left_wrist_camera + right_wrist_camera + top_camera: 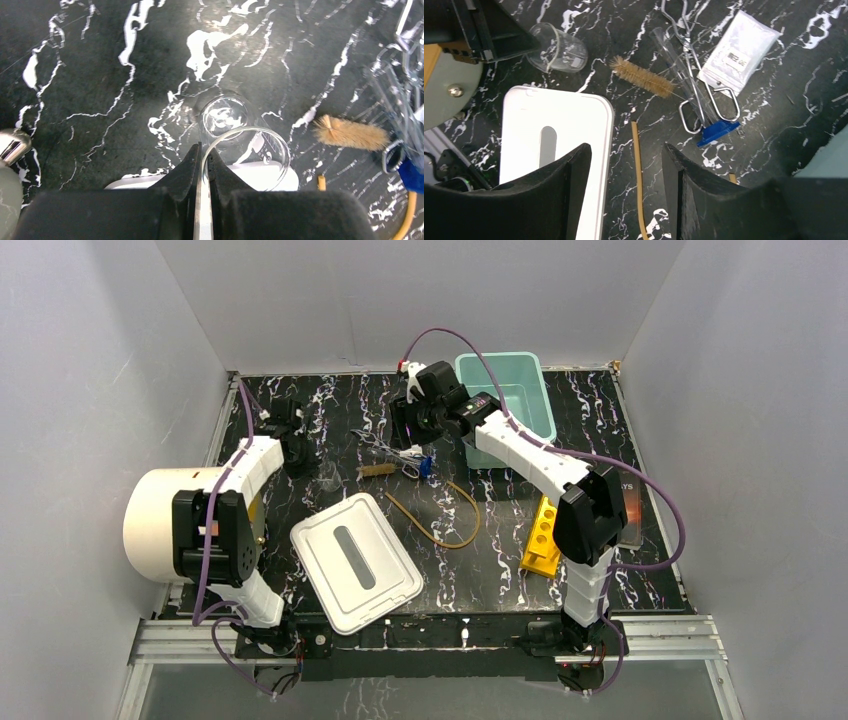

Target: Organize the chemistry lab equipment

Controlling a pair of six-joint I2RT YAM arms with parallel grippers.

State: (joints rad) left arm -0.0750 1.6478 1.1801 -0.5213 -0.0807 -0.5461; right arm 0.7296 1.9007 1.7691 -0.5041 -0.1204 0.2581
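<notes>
My left gripper is shut on the rim wall of the clear glass beaker, one finger inside and one outside. In the right wrist view the beaker leans at the top left. The tan brush, thin metal tongs, white packet and small blue piece lie close together on the table. The amber tubing lies on the table, clear of my right gripper, which hangs open above the table and holds nothing. From above, the right gripper is over the tongs.
A white lid lies at the front centre on the black marbled table. A teal bin stands at the back right, with a yellow rack beside the right arm. A big cream cylinder sits at the left edge.
</notes>
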